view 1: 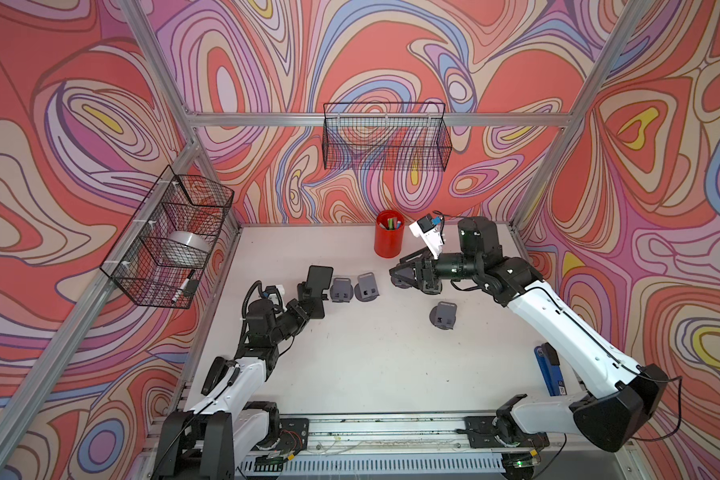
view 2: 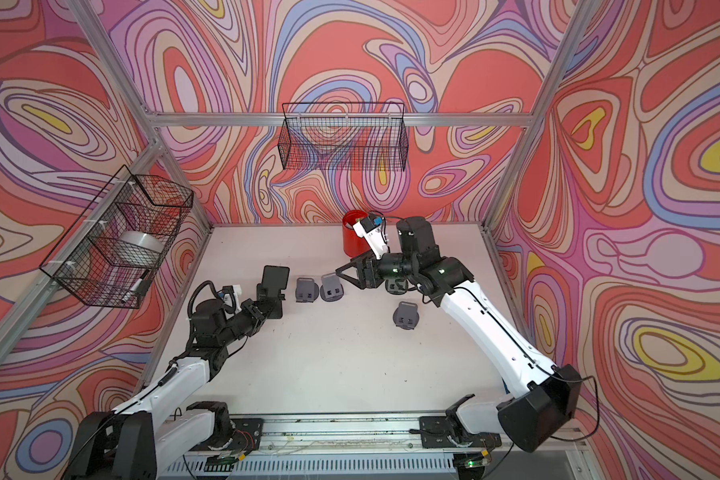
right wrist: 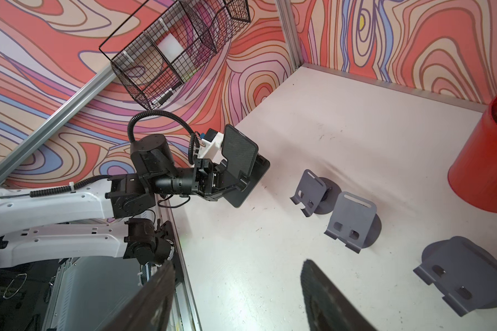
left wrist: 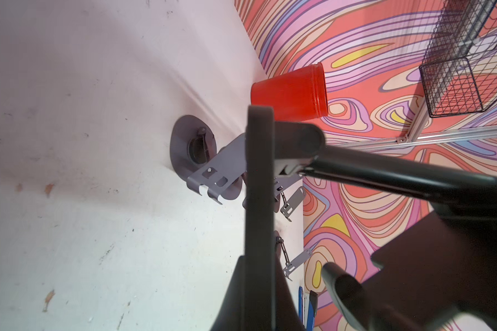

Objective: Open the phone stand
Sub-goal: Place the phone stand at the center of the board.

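Now the black phone stand (view 1: 320, 277) sits clamped in the left jaws.

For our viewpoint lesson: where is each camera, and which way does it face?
Top views: high above the robot's base, looking down at table and back wall; both arms show.
Left wrist: on the left arm, looking past the black phone stand, held by the left end effector, to the red cup.
Right wrist: on the right arm, facing the left arm; open right end effector shows.
Both wrist views share the grey stands.
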